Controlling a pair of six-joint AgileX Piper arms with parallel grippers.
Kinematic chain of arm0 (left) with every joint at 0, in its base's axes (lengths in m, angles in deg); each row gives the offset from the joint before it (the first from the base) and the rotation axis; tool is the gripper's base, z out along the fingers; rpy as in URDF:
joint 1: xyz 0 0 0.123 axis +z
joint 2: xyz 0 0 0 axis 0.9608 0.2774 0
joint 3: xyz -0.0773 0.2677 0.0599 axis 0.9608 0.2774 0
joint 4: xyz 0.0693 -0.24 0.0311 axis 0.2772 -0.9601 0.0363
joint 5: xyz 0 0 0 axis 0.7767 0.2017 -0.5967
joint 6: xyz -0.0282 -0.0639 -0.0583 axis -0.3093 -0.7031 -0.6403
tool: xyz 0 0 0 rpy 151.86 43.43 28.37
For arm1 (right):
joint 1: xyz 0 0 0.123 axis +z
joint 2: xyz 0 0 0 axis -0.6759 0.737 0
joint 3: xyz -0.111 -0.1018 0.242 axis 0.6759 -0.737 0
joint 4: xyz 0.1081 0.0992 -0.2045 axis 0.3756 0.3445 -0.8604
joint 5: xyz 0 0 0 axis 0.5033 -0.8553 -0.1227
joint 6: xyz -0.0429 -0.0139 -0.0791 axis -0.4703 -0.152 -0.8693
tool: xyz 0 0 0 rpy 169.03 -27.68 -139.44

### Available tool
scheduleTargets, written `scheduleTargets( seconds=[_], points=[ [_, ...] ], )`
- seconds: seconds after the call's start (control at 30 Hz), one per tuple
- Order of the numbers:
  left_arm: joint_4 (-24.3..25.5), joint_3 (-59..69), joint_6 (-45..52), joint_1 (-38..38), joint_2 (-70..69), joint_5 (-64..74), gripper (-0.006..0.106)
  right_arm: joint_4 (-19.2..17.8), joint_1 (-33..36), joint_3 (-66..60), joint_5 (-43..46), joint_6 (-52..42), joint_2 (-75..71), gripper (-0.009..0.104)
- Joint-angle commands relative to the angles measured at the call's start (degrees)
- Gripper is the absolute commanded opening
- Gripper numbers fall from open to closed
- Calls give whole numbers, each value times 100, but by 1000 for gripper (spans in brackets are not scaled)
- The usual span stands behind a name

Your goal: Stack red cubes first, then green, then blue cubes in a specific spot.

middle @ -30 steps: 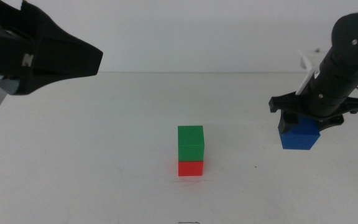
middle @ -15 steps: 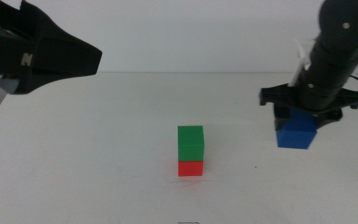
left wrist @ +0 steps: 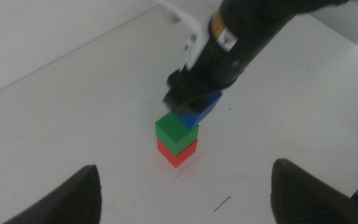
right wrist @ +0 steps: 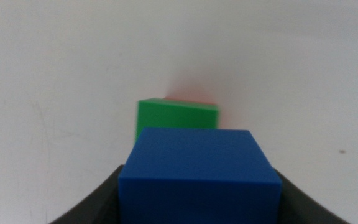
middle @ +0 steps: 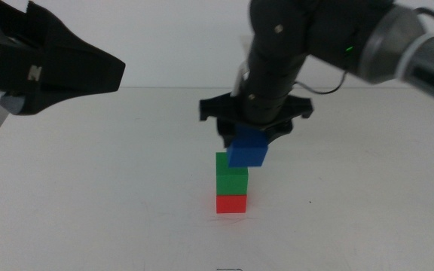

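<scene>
We see a white table (middle: pixel 89 218) with a short tower near its middle: the green cube (middle: pixel 231 172) sits squarely on the red cube (middle: pixel 231 203), which rests on the tabletop. That spot is where the stack is being built.

The right gripper (middle: pixel 249 143) hangs over the tower, its dark jaws clamped on the blue cube (middle: pixel 248 153). The blue cube overlaps the green cube's upper right corner in the middle view, so it appears slightly right of center and tilted a little. In the right wrist view, the blue cube (right wrist: pixel 199 174) fills the foreground between the jaws, with the green cube (right wrist: pixel 176 115) beyond it and shifted left. We cannot tell whether the two cubes touch.

The left gripper (middle: pixel 104 71) waits at the far left, well apart from the stack; in its wrist view its jaws stand wide apart.

We judge the step in hand to be placing blue on green. To do it well, we would shift the blue cube left until its edges line up with the green faces, level it, lower slowly, then release only once it rests flat, so the tower is not nudged.
</scene>
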State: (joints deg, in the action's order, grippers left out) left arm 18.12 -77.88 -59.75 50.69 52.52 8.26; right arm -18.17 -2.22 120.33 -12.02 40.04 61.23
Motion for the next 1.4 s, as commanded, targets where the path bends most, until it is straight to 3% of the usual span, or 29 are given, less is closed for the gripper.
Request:
scheduleTargets(
  seconds=[0.0,0.53,1.37],
  points=[
    [-128,-124,-37,-1,-31,-355,94,-77,101,267,-378,30,-154,-1],
    [-128,-124,-37,-1,-25,-355,94,-263,175,689,-372,331,93,-1],
    [-128,-124,-37,-1,-25,-355,94,-209,41,730,-382,522,365,-1]
  ],
)
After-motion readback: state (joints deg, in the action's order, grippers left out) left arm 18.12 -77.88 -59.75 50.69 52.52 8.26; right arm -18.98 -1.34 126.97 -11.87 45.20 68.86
